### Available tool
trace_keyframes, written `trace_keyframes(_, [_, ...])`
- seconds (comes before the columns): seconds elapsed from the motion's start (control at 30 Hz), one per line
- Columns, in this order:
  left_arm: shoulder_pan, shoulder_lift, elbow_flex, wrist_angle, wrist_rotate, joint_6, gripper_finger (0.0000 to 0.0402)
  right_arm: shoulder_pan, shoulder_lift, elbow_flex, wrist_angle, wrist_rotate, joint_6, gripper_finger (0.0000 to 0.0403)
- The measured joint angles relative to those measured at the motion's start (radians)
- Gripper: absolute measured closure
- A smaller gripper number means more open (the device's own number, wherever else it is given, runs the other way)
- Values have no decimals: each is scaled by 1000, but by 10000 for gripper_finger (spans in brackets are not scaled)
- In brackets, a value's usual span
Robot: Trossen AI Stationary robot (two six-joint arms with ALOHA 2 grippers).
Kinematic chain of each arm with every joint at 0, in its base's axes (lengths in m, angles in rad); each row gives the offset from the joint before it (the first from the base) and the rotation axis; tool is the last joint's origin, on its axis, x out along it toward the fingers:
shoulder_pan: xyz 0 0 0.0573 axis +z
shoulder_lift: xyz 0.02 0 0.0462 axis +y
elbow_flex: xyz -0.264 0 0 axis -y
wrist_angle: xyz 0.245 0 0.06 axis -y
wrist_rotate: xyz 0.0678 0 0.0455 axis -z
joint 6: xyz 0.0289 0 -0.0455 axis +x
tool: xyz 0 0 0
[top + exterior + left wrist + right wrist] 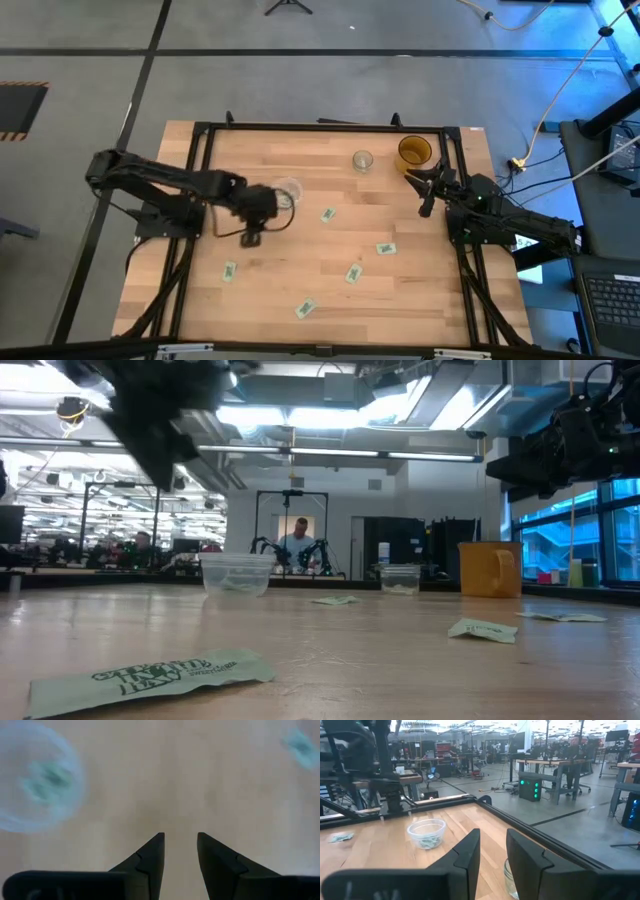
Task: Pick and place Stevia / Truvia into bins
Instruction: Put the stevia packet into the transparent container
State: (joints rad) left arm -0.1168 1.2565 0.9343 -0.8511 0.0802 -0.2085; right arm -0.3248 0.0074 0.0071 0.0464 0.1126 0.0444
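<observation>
Several pale green sachets lie flat on the wooden table: one (327, 215) near the middle, others to the right (385, 248) (352, 273) and near the front (229, 271) (305, 308). The wide clear cup (287, 190) holds sachets, seen in the right wrist view (426, 834). A small clear cup (362, 160) stands farther back. My left gripper (252, 237) points down over bare table just left of and nearer than the wide cup, open and empty (180, 840). My right gripper (427, 198) hovers at the right, near the yellow cup, open and empty (492, 837).
A yellow cup (413, 152) stands at the far right corner, close to my right gripper. A black frame (330, 127) runs around the table's edges. In the low view a sachet (150, 675) lies close in front. People sit in the room behind the table.
</observation>
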Motion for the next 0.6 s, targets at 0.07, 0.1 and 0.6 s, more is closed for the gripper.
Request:
trace_keyframes(0.07, [-73, -24, 0, -48, 5, -51, 291, 0, 0, 0, 0, 0, 0, 304])
trace_keyframes(0.1, [-110, -31, 0, -69, 1, -71, 292, 0, 0, 0, 0, 0, 0, 304])
trace_keyframes(0.6, [-480, 40, -99, -99, -84, -297, 290, 0, 0, 0, 0, 0, -2, 304])
